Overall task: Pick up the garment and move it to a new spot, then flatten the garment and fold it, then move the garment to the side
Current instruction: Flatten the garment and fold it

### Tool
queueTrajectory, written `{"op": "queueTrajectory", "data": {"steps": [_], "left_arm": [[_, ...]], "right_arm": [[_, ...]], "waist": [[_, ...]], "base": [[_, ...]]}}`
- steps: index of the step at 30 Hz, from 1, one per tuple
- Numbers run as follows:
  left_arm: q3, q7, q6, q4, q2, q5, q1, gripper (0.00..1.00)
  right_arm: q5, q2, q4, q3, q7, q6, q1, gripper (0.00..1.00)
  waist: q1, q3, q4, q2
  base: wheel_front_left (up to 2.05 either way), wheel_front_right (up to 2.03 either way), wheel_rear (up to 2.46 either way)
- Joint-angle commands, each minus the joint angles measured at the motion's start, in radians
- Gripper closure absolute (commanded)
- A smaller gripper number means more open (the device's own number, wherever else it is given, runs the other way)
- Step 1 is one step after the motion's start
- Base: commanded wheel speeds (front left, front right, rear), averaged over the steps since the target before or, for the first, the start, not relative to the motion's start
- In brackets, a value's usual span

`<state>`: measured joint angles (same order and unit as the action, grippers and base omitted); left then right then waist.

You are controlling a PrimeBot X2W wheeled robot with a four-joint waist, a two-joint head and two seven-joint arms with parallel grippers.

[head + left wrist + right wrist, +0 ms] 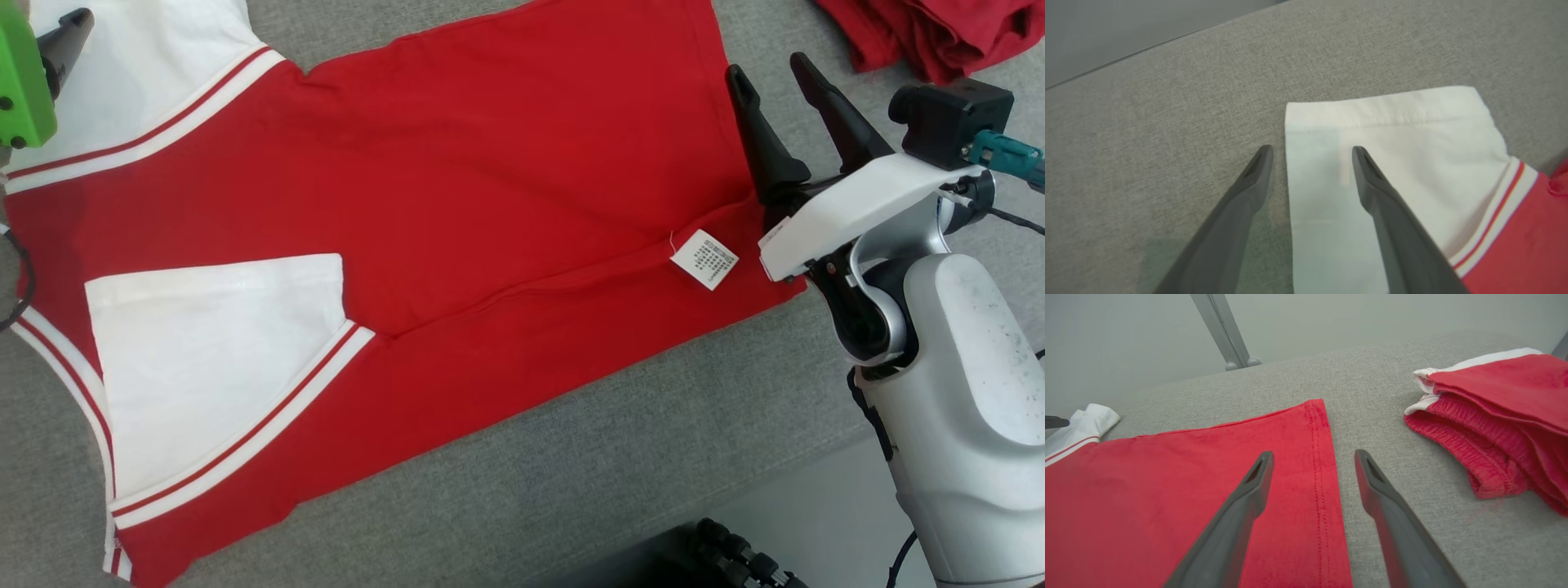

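Pile (1515, 416) of folded red clothes with white trim sits toward the far right of the worktop (571, 457), well apart from the garment (490, 163), with bare cloth between them. Nothing lies on the garment itself. White label (704, 259) lies on the red fabric near the hem, on the right side. Dark cable (20, 286) shows at the left edge.

Garment: red with white sleeves and striped trim, spread flat across the middle of the worktop. The near sleeve is folded in over the body and the hem is toward the right.

Right gripper (767, 67): fingers spread, holding nothing, straddling the hem edge with one finger over red fabric and one over bare worktop.

Left gripper (1311, 149): fingers spread, holding nothing, straddling the side edge of the far sleeve (1392, 134) near the left edge.

Worktop: grey woven covering, no wrinkles seen. Beyond its far edge are a plain pale wall (1372, 314) and a slanted grey metal post (1224, 330).
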<state>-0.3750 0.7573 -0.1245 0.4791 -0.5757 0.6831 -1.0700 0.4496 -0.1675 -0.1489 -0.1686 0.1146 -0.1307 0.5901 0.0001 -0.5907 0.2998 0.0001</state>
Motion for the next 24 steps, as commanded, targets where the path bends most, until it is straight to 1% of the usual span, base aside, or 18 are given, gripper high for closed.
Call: {"op": "queueTrajectory", "data": {"steps": [1,7,12,13,14,15,16,21,24], "left_arm": [[0.003,0.003,-0.001,-0.002,-0.017,-0.004,0.013,0.00],[0.005,0.008,0.022,0.005,-0.047,-0.021,0.010,0.00],[0.005,0.015,0.034,0.010,-0.048,-0.012,0.009,0.00],[0.004,0.016,0.035,0.009,-0.045,-0.011,0.008,0.25],[0.002,0.016,0.035,0.009,-0.042,-0.010,0.008,0.63],[0.000,0.016,0.036,0.008,-0.037,-0.009,0.008,0.96],[-0.002,0.018,0.038,0.007,-0.034,-0.008,0.006,1.00],[0.003,-0.030,0.036,-0.014,-0.011,-0.007,-0.023,1.00],[0.008,-0.061,0.031,-0.027,0.012,0.005,-0.035,1.00]], "right_arm": [[0.010,-0.004,-0.008,-0.003,-0.009,0.000,0.018,0.00],[0.021,0.002,-0.030,-0.034,-0.023,0.000,0.049,0.00],[0.028,-0.009,-0.044,-0.055,-0.031,0.000,0.080,0.00],[0.028,-0.014,-0.048,-0.056,-0.032,0.000,0.087,0.00],[0.027,-0.019,-0.052,-0.058,-0.030,0.000,0.095,0.00],[0.026,-0.024,-0.057,-0.058,-0.029,0.000,0.106,0.00],[0.025,-0.032,-0.064,-0.062,-0.025,0.000,0.119,0.00],[0.004,-0.079,-0.114,-0.092,0.003,0.000,0.194,0.00],[-0.011,-0.114,-0.175,-0.110,0.028,0.000,0.259,0.00]], "waist": [[-0.0001,-0.022,0.024,-0.0001],[-0.0001,-0.033,0.046,-0.0001],[-0.0001,-0.042,0.056,-0.0001],[-0.0001,-0.044,0.056,-0.0001],[-0.0001,-0.044,0.054,-0.0001],[-0.0001,-0.045,0.052,-0.0001],[-0.0001,-0.044,0.048,-0.0001],[-0.0001,-0.037,0.014,-0.0001],[-0.0001,-0.030,-0.015,-0.0001]], "base": [[0.00,0.00,0.00],[0.00,0.00,0.00],[0.00,0.00,0.00],[0.00,0.00,0.00],[0.00,0.00,0.00],[0.00,0.00,0.00],[0.00,0.00,0.00],[0.00,0.00,0.00],[0.00,0.00,0.00]]}}
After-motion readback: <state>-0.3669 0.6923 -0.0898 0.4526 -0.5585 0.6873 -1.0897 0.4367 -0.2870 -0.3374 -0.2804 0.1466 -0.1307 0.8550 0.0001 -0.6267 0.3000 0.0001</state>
